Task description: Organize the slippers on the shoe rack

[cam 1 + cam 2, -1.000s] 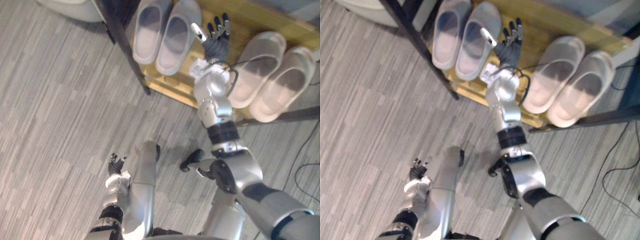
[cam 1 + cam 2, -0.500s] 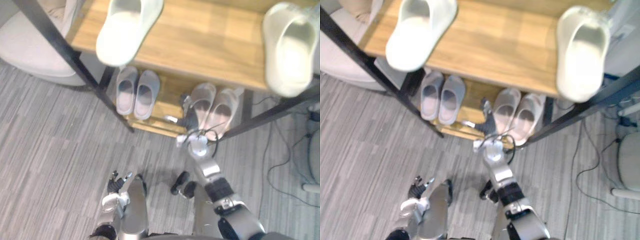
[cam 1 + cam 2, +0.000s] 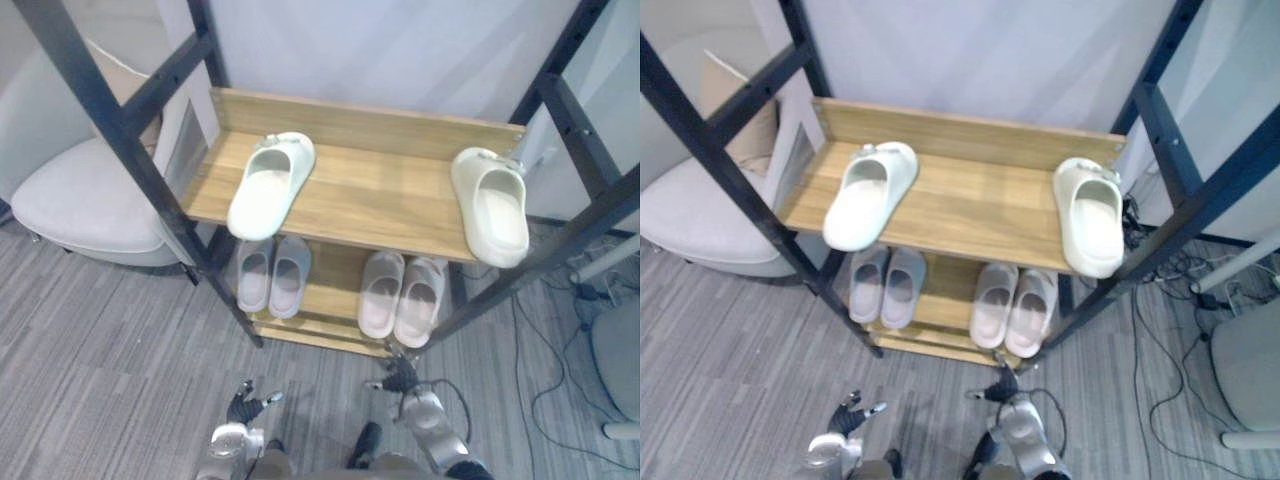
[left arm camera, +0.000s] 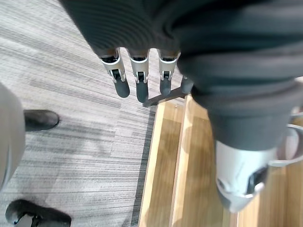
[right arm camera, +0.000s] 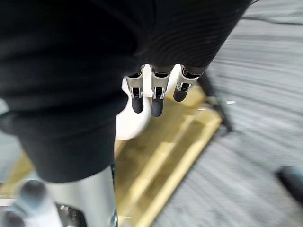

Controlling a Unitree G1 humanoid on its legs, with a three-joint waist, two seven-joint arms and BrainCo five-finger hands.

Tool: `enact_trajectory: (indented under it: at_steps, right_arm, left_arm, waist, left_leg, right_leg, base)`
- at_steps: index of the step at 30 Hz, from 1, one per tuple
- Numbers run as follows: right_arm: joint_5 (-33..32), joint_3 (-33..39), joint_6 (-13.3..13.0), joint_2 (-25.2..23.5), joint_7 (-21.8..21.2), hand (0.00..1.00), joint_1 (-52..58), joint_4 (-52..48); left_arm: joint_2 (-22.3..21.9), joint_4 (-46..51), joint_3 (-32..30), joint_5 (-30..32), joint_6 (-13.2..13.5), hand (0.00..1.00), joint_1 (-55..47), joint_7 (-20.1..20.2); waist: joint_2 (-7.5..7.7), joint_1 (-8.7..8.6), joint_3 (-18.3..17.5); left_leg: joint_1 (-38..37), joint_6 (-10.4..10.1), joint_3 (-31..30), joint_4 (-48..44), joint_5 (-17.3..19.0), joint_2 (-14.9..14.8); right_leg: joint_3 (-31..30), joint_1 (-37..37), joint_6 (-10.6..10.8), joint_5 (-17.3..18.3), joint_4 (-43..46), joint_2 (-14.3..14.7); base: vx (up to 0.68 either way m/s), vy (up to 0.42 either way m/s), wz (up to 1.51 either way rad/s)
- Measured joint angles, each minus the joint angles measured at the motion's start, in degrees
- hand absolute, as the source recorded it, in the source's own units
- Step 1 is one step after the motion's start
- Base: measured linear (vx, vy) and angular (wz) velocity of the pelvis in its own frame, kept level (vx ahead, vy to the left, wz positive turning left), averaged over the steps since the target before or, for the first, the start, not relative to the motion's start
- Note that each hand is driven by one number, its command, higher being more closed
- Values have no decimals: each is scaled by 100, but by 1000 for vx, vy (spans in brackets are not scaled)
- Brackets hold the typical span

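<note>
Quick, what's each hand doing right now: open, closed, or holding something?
Left hand: open, fingers straight, holding nothing.
Right hand: open, fingers straight, holding nothing.

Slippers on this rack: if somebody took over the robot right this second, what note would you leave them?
Left hand: open, empty, low over the floor before the shoe rack.
Right hand: open, empty, low near the bottom shelf.
Bottom shelf: grey pair and pink pair, each side by side.
Top shelf: left cream slipper lies angled at one end, right cream slipper at the other, far apart.
Done: the lower pairs look tidy.
Left: probably bring the top two together.
</note>
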State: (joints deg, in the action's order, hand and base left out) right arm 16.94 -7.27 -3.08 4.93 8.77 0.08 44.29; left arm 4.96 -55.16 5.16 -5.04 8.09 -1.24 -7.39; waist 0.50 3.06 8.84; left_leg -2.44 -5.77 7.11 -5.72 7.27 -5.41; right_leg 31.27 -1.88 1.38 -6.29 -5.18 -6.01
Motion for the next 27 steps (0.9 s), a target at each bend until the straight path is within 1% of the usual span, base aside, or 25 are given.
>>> enact_trajectory:
  at_steps: [1,5,9,10,11,12,14,16,18,20,23,25,26,27]
  right_arm:
    - [104,87,34,14,0,0,0,308]
    - [109,267,80,15,10,0,34,669]
    - [106,272,85,-11,14,0,164,856]
    - [107,273,88,-13,15,0,228,932]
    - [97,276,87,-21,13,0,235,944]
    - [104,276,89,-24,19,0,222,946]
    - [103,275,87,-32,19,0,224,949]
    - [103,271,83,-40,18,0,221,990]
    - [103,266,79,-40,18,0,217,1057]
    - [104,247,80,-40,18,0,215,1065]
    - [103,234,80,-33,18,0,214,1059]
    - [104,194,80,-19,19,0,222,1051]
    - [105,189,81,-12,18,0,224,1051]
    - [104,185,83,0,16,0,225,1050]
  left_arm:
    - [24,58,121,82,2,0,4,-1]
    - [56,122,453,225,5,0,-9,-1]
    - [101,934,1140,381,31,0,-13,22]
    - [149,1360,1477,442,42,0,-28,85]
    - [177,1553,1589,504,46,0,-41,118]
    - [240,2014,1873,546,60,0,-67,185]
    - [269,2590,2259,566,123,0,-80,341]
    - [266,3351,2846,572,165,0,-71,590]
    - [256,3651,3103,543,190,0,-35,686]
    - [246,4246,3691,494,279,0,233,808]
    - [200,4666,3930,413,345,0,535,886]
    - [188,5081,3916,252,392,0,932,860]
    - [181,5187,3902,252,393,0,1045,854]
    - [163,5515,3844,246,407,0,1321,788]
  waist:
    - [4,7,-14]
    - [14,-4,-18]
    - [39,-13,-24]
    - [35,-12,-29]
    - [35,-13,-29]
    - [35,-18,-28]
    - [30,-28,-31]
    - [-13,-30,-90]
    - [-37,-33,-111]
    - [-80,-36,-138]
    - [-105,-68,-202]
    - [-107,-123,-290]
    - [-104,-125,-295]
    - [-100,-122,-297]
  left_leg:
    - [-97,43,-9,115,-29,12]
    - [-179,80,-141,250,-113,77]
    - [-248,138,-213,366,-157,113]
    - [-259,143,-235,365,-158,132]
    - [-256,143,-241,366,-158,140]
    - [-249,137,-252,375,-150,155]
    - [-250,147,-283,398,-152,192]
    - [-268,168,-297,477,-174,207]
    - [-274,157,-297,484,-199,215]
    - [-295,181,-303,535,-217,217]
    - [-365,187,-285,587,-249,217]
    - [-393,188,-262,651,-250,212]
    - [-393,188,-243,651,-249,210]
    - [-402,201,-201,651,-238,207]
  right_leg:
    - [2,-40,-1,-1,-19,2]
    - [22,-129,-4,-22,-38,-21]
    - [86,-195,47,9,-39,-83]
    - [94,-214,54,6,-39,-101]
    - [96,-213,60,2,-39,-106]
    - [96,-207,75,-9,-38,-117]
    - [116,-210,79,-11,-38,-125]
    - [130,-203,87,-6,-35,-134]
    - [131,-204,98,2,-24,-134]
    - [139,-205,107,12,4,-127]
    - [124,-221,86,-4,5,-119]
    - [108,-213,86,-4,8,-120]
    - [95,-207,86,-4,8,-124]
    - [64,-204,87,-4,8,-135]
  base:
    - [-46,75,8]
    - [-64,48,7]
    - [-66,36,9]
    - [-31,46,5]
    - [-27,48,5]
    - [-11,40,4]
    - [2,56,6]
    - [48,57,6]
    - [62,41,2]
    - [81,41,2]
    - [92,41,-3]
    - [81,46,-2]
    - [86,62,-6]
    - [49,57,-9]
